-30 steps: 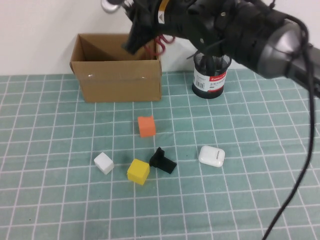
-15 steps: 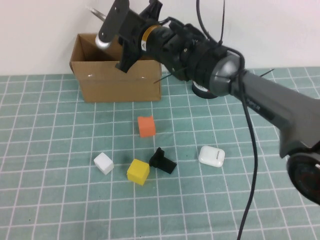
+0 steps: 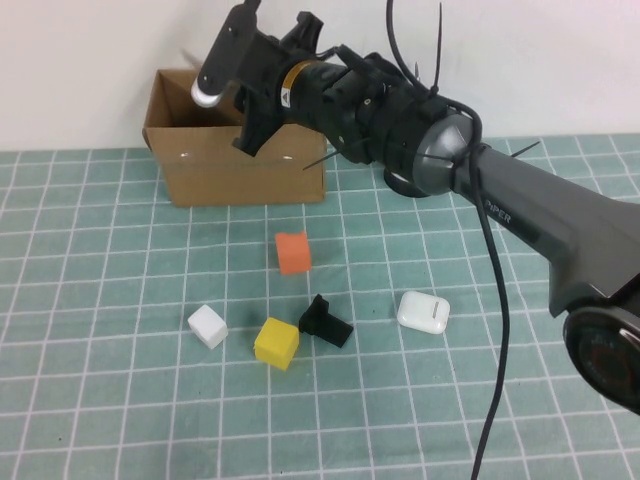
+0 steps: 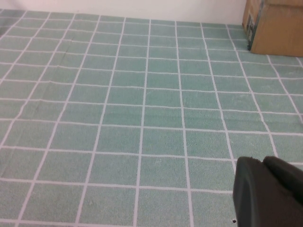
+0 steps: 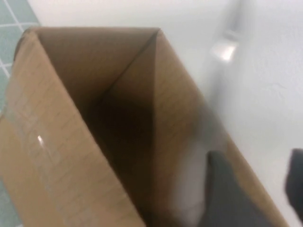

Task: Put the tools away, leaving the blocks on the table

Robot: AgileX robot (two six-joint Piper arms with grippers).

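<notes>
A blurred metal tool shows at the right gripper; what else shows of the task's things are the three blocks, all lying on the table (image 3: 100, 420): the orange block (image 3: 292, 252) sits toward the back, the yellow block (image 3: 276, 342) nearer the front, and the white block (image 3: 207, 325) just to the robot's left of the yellow one, the two apart. Touching or almost touching the yellow block on its other side is a small black angular piece (image 3: 326, 321), and farther toward the robot's right lies a white rounded case (image 3: 423, 311). Behind the blocks, against the wall, stands an open cardboard box (image 3: 235, 160); in the right wrist view its inside (image 5: 118, 118) is dark and what lies in it cannot be told. The right gripper (image 3: 240, 75) hangs over the box's opening at the end of the long black arm, its fingers (image 5: 222, 189) standing apart as they let the tool go. Behind that arm a black mesh holder (image 3: 405, 182) is mostly hidden. The left gripper (image 4: 267, 194) rests low over bare mat well away from the box (image 4: 277, 26), its fingers together and empty.
</notes>
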